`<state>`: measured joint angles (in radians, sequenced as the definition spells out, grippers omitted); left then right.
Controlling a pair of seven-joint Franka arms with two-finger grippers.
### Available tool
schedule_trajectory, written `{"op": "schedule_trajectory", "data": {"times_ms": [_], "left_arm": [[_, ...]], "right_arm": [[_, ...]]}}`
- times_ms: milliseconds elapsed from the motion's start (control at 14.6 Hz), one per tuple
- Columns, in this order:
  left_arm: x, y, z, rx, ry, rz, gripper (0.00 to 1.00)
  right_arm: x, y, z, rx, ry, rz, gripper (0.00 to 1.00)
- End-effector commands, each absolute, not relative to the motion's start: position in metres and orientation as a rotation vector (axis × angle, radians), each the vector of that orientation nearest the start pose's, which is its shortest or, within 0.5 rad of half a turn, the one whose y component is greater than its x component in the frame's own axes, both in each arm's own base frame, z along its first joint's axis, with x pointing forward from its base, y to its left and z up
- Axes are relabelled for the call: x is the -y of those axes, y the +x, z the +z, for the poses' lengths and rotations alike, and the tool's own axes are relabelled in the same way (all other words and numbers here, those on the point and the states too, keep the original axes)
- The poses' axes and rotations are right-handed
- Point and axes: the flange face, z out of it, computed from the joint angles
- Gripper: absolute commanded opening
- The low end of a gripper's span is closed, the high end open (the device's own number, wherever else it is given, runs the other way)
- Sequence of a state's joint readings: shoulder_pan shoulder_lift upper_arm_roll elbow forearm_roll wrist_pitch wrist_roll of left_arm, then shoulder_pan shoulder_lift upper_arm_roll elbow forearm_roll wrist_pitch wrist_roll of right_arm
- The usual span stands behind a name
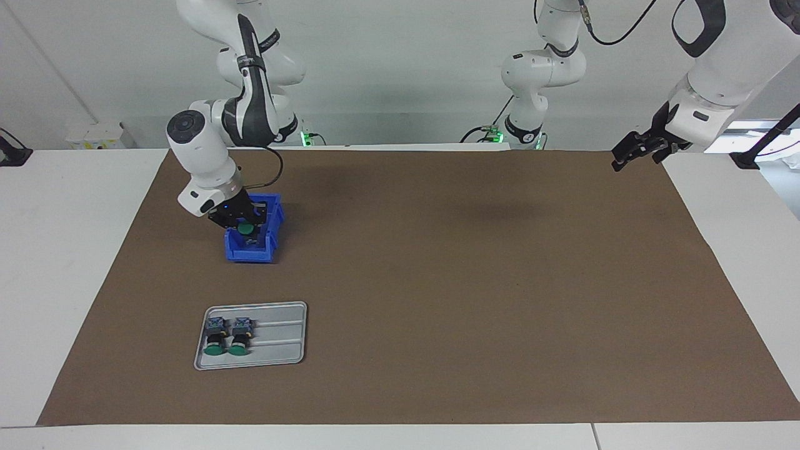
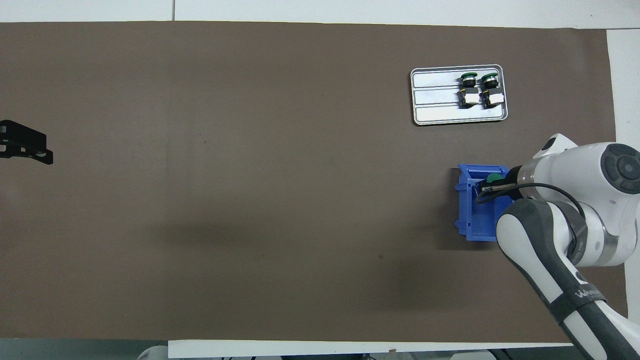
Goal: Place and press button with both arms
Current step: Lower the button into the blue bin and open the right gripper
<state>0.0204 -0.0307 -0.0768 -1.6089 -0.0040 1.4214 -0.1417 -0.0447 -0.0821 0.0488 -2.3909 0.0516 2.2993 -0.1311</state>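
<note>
Overhead view. Right pincer [image 2: 492, 186] reaches into a blue bin [image 2: 472, 210] holding a green-capped button [image 2: 494, 178]. Farther from the robots, a grey tray [image 2: 440, 100] carries two like buttons [image 2: 479, 89] side by side. Left pincer [image 2: 25, 147] waits over the brown mat [image 2: 225, 175] on the tabletop [image 2: 622, 75].

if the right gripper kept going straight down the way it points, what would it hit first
Most likely the green-capped button right at the tips of the right gripper, inside the blue bin. Under that is the bin floor. Whether the tips already touch the button is hard to judge.
</note>
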Motion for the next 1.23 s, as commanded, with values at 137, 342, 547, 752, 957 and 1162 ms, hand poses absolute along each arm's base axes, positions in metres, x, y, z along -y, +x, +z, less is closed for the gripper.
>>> {"op": "schedule_trajectory", "data": {"times_ms": [137, 342, 547, 752, 957, 1162], "left_arm": [[0.030, 0.520, 0.612, 0.064, -3.110, 0.223, 1.00], [0.029, 0.520, 0.613, 0.063, -3.111, 0.218, 1.00], [0.030, 0.520, 0.613, 0.066, -3.111, 0.216, 1.00], [0.029, 0.521, 0.614, 0.066, -3.111, 0.211, 1.00], [0.028, 0.523, 0.613, 0.040, -3.116, 0.190, 1.00], [0.029, 0.522, 0.613, 0.023, -3.109, 0.194, 0.99]], "right_arm": [[-0.004, 0.485, 0.351, 0.177, -3.090, -0.003, 0.66], [-0.003, 0.487, 0.354, 0.178, -3.090, -0.013, 0.66], [-0.003, 0.493, 0.368, 0.183, -3.088, -0.011, 0.66], [-0.001, 0.508, 0.416, 0.186, -3.080, 0.045, 0.84], [-0.003, 0.522, 0.474, 0.192, -3.072, 0.063, 0.99], [-0.004, 0.525, 0.534, 0.200, -3.065, 0.103, 0.99]]}}
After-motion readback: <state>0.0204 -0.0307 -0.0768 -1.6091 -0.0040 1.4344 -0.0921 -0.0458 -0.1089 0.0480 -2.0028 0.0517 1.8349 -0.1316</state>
